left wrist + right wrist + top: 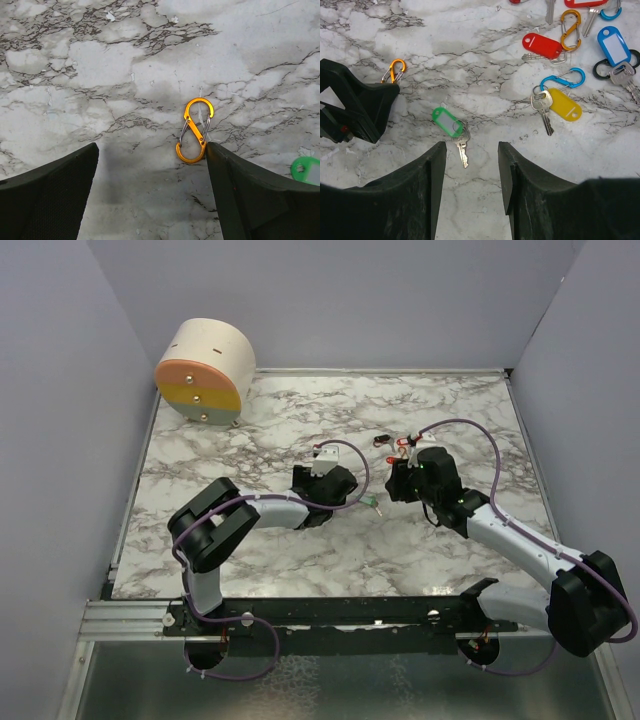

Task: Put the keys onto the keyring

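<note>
Left arm: elbow folded near its base, forearm reaching right across the marble table (200,455), with the left gripper (352,492) low over the middle of the surface. In the left wrist view the left gripper (151,150) has its fingers spread wide, with the near loop of the orange S-clip keyring between them. Right arm: stretched from its base up and to the left, with the right gripper (397,487) facing the left one. Its fingers are apart and hold nothing (right wrist view, right gripper (471,147)). The orange S-clip keyring (195,131) lies flat on the table at the left gripper's fingertips. Its near loop is just beside the tip of the right-hand finger in the wrist view; whether they touch I cannot tell. Its long axis runs nearly along the gripper's reach, tilted slightly. The green-tagged key (451,128) lies flat between the two grippers, just ahead of the right gripper's gap and a little toward its left-hand finger. Its tag is away from the gripper, its blade points back toward the fingers, and its long axis runs diagonally. The other tagged keys (565,102) (red, yellow, blue) are clustered further right with more clips, close to the right gripper and well apart from the left one.
</note>
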### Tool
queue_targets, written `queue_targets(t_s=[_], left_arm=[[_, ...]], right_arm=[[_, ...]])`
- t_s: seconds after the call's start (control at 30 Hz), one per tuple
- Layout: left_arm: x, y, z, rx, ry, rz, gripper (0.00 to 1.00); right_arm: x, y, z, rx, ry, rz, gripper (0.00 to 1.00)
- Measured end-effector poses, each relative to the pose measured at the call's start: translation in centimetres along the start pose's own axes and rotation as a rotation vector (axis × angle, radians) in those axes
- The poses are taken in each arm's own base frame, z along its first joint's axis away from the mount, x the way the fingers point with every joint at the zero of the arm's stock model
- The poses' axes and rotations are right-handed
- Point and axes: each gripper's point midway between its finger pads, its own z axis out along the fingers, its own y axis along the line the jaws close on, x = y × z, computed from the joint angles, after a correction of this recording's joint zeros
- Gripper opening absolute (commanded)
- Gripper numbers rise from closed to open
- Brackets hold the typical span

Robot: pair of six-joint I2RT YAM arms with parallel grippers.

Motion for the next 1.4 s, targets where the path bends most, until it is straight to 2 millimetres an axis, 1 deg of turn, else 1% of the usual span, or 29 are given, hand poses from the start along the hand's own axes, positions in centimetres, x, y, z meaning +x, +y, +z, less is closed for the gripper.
queue_targets(t_s=[0.17, 0.47, 0.63, 0.97, 1.4], left_arm=[[0.0, 0.0, 0.1, 0.007, 0.003, 0.002, 0.84], [0.0, -1.4, 0.2, 0.067, 0.016, -0.004, 0.75], [0.0, -1.9, 0.3, 0.084, 0.019, -0.006, 0.68], [0.0, -2.1, 0.4, 0.096, 0.022, -0.01, 0.66], [-0.5, -2.3, 1.1, 0.117, 0.023, -0.017, 0.58]], right_arm=[[-0.1, 0.0, 0.0, -0.001, -0.003, 0.001, 0.44], [0.1, 0.0, 0.0, 0.0, 0.0, 0.0, 0.4], [0.5, -0.1, 0.1, 0.002, 0.007, -0.001, 0.38], [0.5, -0.1, 0.0, 0.002, 0.006, -0.001, 0.37], [0.3, -0.1, -0.1, -0.001, -0.004, 0.0, 0.35]])
